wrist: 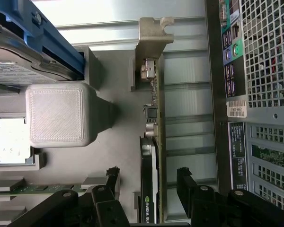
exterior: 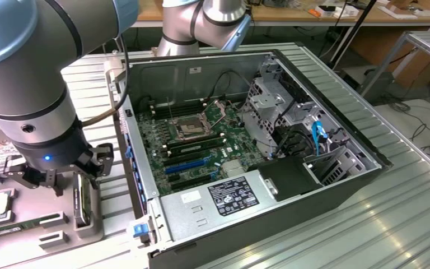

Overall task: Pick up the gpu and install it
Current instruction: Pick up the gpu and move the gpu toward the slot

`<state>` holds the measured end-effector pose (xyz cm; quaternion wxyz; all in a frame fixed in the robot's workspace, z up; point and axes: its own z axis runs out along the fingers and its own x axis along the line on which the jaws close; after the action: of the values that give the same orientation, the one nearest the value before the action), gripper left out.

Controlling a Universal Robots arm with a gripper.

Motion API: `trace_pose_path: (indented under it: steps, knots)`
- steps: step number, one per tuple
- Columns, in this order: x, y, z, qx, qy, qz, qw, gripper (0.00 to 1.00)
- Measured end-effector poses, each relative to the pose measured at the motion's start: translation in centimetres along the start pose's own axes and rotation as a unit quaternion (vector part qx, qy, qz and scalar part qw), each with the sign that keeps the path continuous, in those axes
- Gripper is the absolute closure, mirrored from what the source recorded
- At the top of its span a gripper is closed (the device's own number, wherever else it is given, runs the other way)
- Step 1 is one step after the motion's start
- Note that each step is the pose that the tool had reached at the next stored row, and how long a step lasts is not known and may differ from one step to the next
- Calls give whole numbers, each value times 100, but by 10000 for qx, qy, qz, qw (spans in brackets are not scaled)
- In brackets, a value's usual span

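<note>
Gpu [wrist: 156,137] cooler had white lettering that read "VIDIA QU", cut off at the frame edge. Power supply label [exterior: 234,194] and barcode sticker [wrist: 236,109] on the case rear were too small to read.

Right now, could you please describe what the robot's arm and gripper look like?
The arm is a thick silver-grey tube with light blue joint caps. A black cable hangs beside it. The gripper is black, with jointed linkage fingers, and a small blue light glows above it.
</note>
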<state>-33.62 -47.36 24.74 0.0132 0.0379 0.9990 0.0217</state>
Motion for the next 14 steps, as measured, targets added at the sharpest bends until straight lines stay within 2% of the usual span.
trace_pose_path:
  steps: [6, 7, 8, 9, 11, 12, 13, 14]
  knots:
    - [-1, -10, 0, 0, 0, 0, 10000, 42]
    - [0, -9, 0, 0, 0, 0, 10000, 48]
    - [-1, -10, 0, 0, 0, 0, 10000, 48]
    - [0, -9, 0, 0, 0, 1, 10000, 55]
    - [-1, -10, 0, 0, 0, 0, 10000, 55]
    - [-1, -10, 0, 0, 0, 0, 10000, 57]
    - [0, -10, 0, 0, 0, 0, 10000, 63]
    - [0, -10, 0, 0, 0, 0, 10000, 63]
